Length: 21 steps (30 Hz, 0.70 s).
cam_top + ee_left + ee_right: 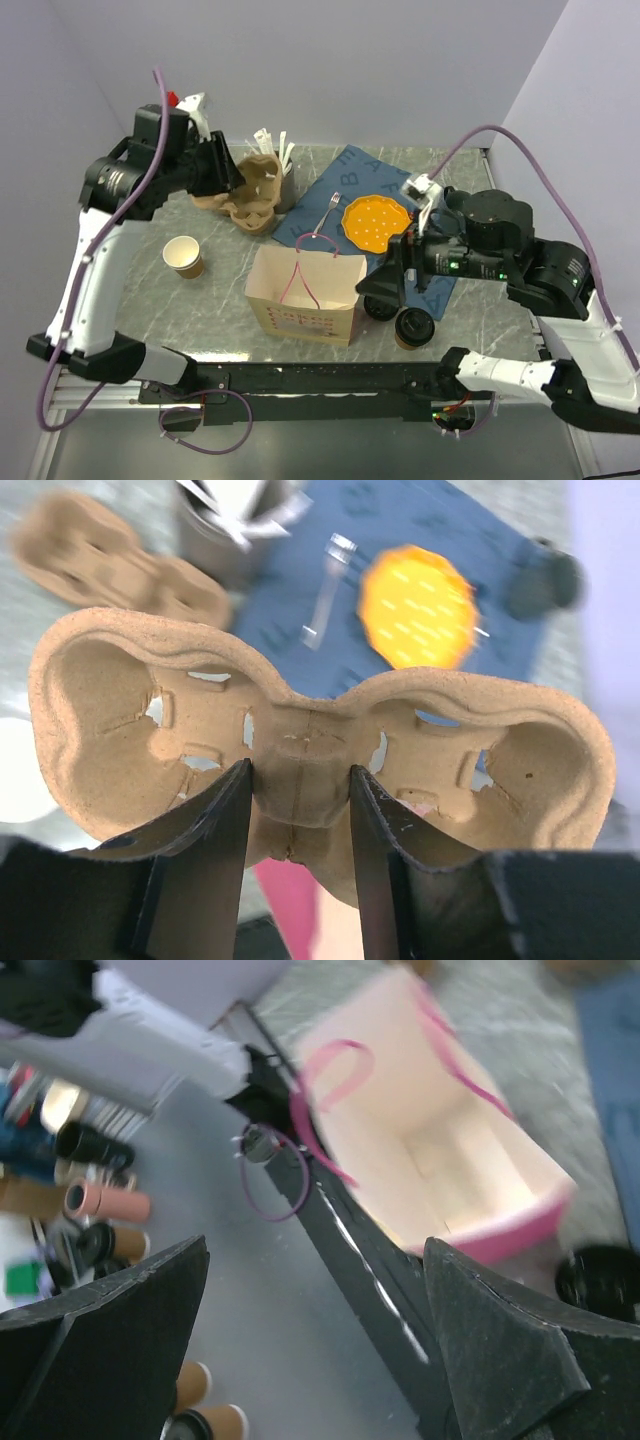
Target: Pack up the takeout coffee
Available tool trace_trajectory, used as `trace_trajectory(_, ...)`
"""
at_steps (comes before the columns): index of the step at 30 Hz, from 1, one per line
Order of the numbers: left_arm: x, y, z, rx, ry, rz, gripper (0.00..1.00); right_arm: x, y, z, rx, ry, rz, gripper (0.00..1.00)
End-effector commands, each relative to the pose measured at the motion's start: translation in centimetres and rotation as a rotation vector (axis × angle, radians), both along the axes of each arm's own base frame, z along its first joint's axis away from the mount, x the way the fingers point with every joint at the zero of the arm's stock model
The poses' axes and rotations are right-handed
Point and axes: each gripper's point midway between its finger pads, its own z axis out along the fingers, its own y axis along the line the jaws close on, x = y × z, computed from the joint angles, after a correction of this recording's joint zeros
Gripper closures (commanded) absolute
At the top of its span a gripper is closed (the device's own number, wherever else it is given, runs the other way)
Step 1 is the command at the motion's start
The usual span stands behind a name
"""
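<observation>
Just beside right pincer point(385, 290) sits takeout coffee point(413, 327).

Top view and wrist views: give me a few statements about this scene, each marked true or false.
1. The left gripper grips a carrier. True.
2. The right gripper is shut on the coffee. False: it is open and empty, and the coffee sits to the right of the bag.
3. The bag stands open. True.
4. The lidless cup is inside the bag. False: it stands on the table to the left of the bag.
</observation>
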Motion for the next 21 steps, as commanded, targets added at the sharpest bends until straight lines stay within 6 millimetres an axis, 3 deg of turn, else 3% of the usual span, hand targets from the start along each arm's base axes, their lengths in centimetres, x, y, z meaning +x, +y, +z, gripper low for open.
trace_trajectory(1,-4.5,-2.7,1.3,-0.214,0.098,-0.101,0.56,1.4,3.6,3.4,0.071,-0.191,0.052,0.06)
trace_trajectory(6,-6.8,-4.5,3.3,-0.388,0.110,-0.166,0.57,2.1,6.7,3.5,0.106,-0.287,0.098,0.08)
trace_trajectory(11,-9.4,-5.8,5.8,-0.557,0.113,-0.233,0.57,3.1,7.0,4.3,0.127,-0.347,0.049,0.08)
trace_trajectory(13,-9.9,-6.2,5.6,-0.594,0.135,-0.257,0.58,3.2,7.0,4.3,0.129,-0.365,0.050,0.07)
trace_trajectory(16,-10.9,-6.1,5.5,-0.623,0.153,-0.260,0.58,1.3,8.1,4.0,0.176,-0.378,0.182,0.06)
trace_trajectory(18,-11.3,-6.2,5.3,-0.633,0.176,-0.259,0.58,0.0,8.9,2.7,0.188,-0.357,0.267,0.06)
trace_trajectory(21,-11.8,-6.3,5.2,-0.653,0.207,-0.260,0.58,0.7,9.5,1.9,0.170,-0.351,0.242,0.06)
